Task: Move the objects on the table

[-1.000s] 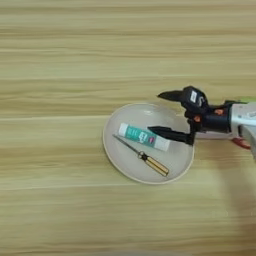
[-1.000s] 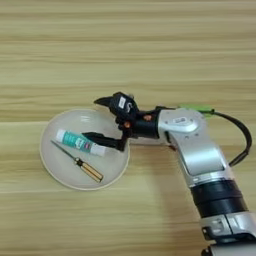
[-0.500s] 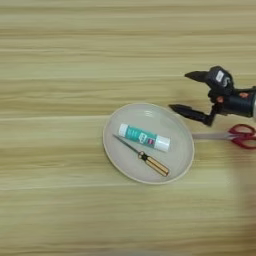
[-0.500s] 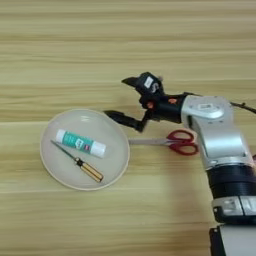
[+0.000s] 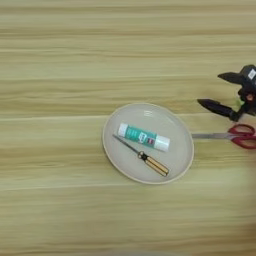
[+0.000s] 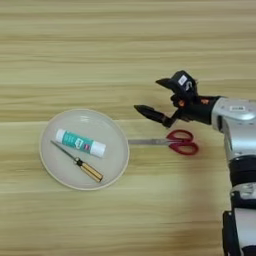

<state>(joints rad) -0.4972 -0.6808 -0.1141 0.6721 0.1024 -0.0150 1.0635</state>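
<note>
while jaws gape wide above scissors (image 6: 170,142), glue stick (image 6: 80,142) in plate (image 6: 115,165)

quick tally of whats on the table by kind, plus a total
glue stick: 1
screwdriver: 1
scissors: 1
plate: 1
total: 4; the glue stick and screwdriver lie in the plate, the scissors on the table to its right.

A test bench, as far as I can tell.
My silver arm (image 6: 235,125) reaches over a bare wooden table (image 6: 125,40); nothing past its edges shows.
</note>
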